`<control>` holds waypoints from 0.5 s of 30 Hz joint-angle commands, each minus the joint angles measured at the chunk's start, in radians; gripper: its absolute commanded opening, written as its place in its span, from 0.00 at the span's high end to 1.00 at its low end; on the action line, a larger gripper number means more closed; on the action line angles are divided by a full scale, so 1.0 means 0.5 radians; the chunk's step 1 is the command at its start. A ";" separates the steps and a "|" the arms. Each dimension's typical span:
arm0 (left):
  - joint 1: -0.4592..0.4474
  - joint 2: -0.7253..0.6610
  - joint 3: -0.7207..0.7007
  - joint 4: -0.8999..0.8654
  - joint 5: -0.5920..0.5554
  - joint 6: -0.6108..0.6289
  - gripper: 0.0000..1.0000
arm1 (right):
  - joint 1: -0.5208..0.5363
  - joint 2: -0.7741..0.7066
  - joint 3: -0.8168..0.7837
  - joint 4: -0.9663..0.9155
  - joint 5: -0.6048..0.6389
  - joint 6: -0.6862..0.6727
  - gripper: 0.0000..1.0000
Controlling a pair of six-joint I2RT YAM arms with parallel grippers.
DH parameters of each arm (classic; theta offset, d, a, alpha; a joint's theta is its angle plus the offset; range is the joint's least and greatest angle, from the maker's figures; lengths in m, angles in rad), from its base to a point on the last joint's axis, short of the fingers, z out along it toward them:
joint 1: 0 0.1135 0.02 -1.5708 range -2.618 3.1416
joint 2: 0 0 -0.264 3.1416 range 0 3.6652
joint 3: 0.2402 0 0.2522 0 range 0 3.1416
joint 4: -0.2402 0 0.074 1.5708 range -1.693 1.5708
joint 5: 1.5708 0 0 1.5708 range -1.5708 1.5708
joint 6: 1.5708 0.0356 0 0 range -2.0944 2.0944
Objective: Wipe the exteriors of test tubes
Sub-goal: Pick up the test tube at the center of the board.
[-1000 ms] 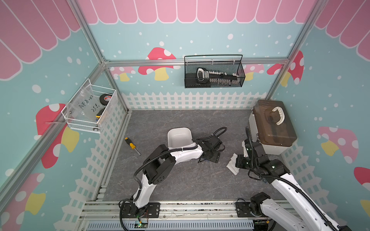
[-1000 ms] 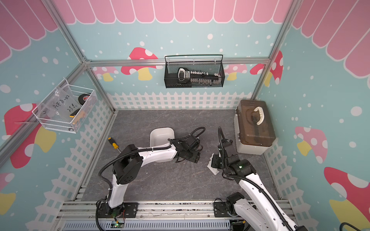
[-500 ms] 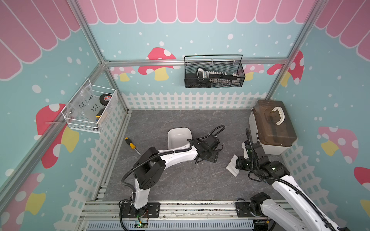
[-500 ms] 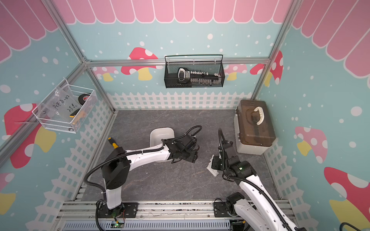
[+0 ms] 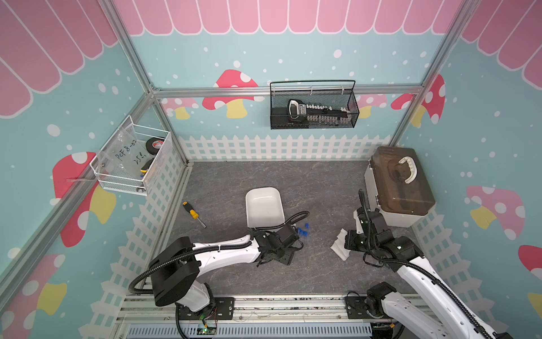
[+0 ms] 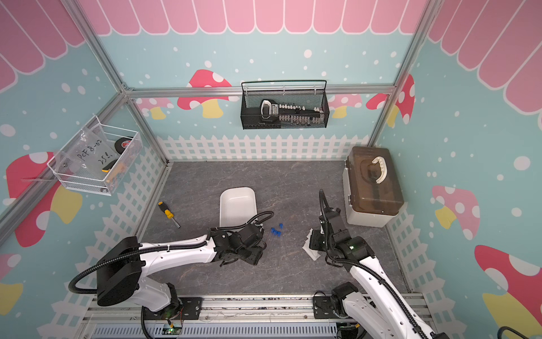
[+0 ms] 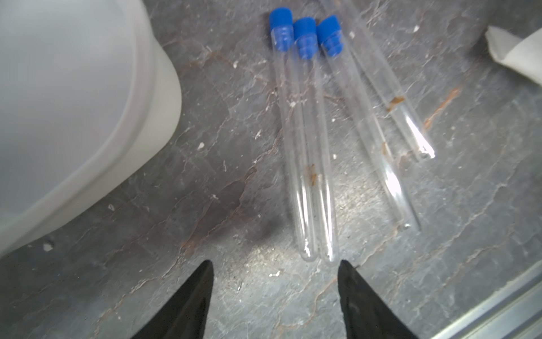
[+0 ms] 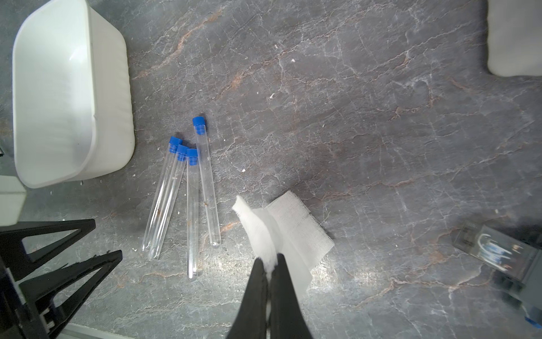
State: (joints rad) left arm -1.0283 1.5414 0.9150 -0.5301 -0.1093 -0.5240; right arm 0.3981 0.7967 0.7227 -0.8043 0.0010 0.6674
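Observation:
Several clear test tubes (image 8: 187,199) with blue caps lie side by side on the grey mat, and both top views show them (image 5: 302,232) (image 6: 275,233) just right of the white tray (image 5: 264,205). My left gripper (image 7: 274,264) is open and empty. Its fingertips stand just short of the rounded tube ends (image 7: 311,146), and from above it (image 5: 289,255) sits at the tubes' near end. My right gripper (image 8: 269,259) is shut on a folded white gauze cloth (image 8: 296,223), which hangs above the mat right of the tubes (image 5: 340,246).
A yellow-and-black screwdriver (image 5: 193,213) lies near the left fence. A brown-lidded box (image 5: 399,187) stands at the right wall, behind the right arm. Wire baskets hang on the left wall (image 5: 132,161) and the back wall (image 5: 313,105). A small clear part (image 8: 495,252) lies on the mat right of the cloth.
The left arm has drawn back toward the front and left, uncovering the tubes' blue caps. The right gripper with the cloth has barely shifted.

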 commanded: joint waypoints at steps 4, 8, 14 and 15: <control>0.000 0.125 0.033 0.038 -0.009 -0.021 0.37 | -0.011 -0.038 -0.048 0.009 -0.020 0.036 1.00; -0.004 0.172 0.069 0.067 0.010 0.005 0.38 | -0.011 -0.060 -0.059 -0.007 -0.019 0.045 1.00; -0.005 0.250 0.097 0.080 0.020 0.026 0.38 | -0.011 -0.071 -0.062 -0.009 -0.014 0.049 1.00; -0.005 0.259 0.101 0.084 0.023 0.026 0.38 | -0.011 -0.072 -0.060 -0.010 -0.016 0.052 1.00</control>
State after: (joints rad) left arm -1.0290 1.6539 0.9401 -0.5045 -0.1036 -0.5156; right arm 0.3981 0.7696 0.7059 -0.8005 -0.0017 0.6743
